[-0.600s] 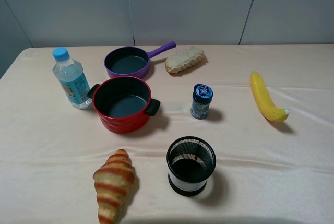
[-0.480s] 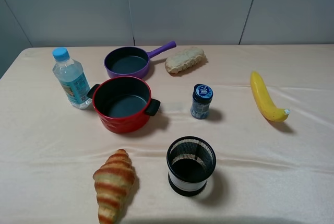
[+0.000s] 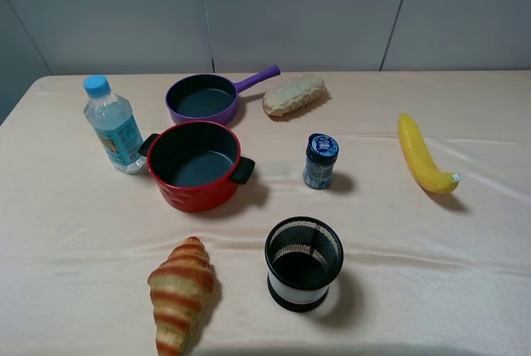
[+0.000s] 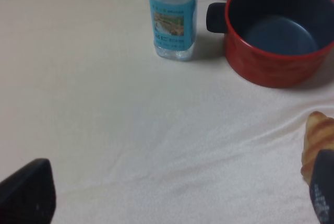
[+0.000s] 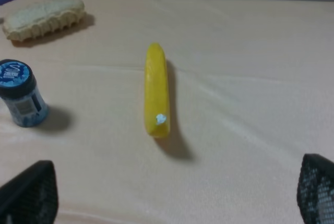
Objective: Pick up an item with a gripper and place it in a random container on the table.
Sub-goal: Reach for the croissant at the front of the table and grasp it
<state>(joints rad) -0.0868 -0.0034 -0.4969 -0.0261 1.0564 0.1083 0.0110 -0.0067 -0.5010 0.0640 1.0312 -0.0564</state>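
The golden-brown striped croissant (image 3: 181, 294) lies on the beige-pink cloth table (image 3: 431, 240) near the front, left of centre. The red pot (image 3: 195, 163) with a dark grey inside stands upright behind it, empty. Neither gripper shows in the exterior high view. In the left wrist view my left gripper (image 4: 175, 203) is open and empty above bare cloth. The croissant (image 4: 318, 140) lies beside one of its fingertips (image 4: 323, 195), and the red pot (image 4: 279, 31) is beyond. My right gripper (image 5: 172, 198) is open and empty, with its fingertips (image 5: 28, 192) wide apart.
A water bottle (image 3: 112, 124) stands left of the pot and a purple long-handled pan (image 3: 203, 97) behind it. A pale bread loaf (image 3: 293, 94), a blue-lidded jar (image 3: 320, 160), a banana (image 3: 423, 157) and a black mesh cup (image 3: 304, 262) stand around. The banana (image 5: 156, 91) lies ahead of my right gripper.
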